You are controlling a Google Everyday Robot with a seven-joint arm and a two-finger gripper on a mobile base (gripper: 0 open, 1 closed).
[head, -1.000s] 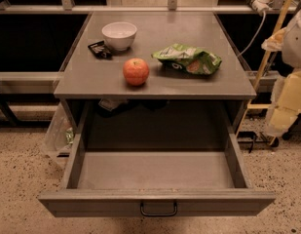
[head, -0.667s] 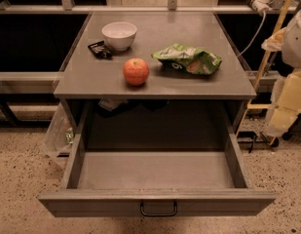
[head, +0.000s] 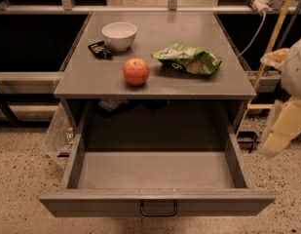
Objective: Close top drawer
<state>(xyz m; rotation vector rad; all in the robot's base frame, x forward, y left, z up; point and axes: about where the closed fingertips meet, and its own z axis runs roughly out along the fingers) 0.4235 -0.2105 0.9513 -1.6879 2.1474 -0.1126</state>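
Note:
The top drawer is a wide grey metal drawer pulled far out towards me under the grey table top. Its deep tray is empty but for a few things at the back left. A small black wire handle sits at the centre of its front panel. My gripper shows as pale cream and white parts at the right edge, beside the drawer's right side and above the floor. It touches nothing.
On the table top stand a white bowl, a red apple, a green snack bag and a small black packet. A clear plastic bag hangs left of the drawer. The floor is speckled.

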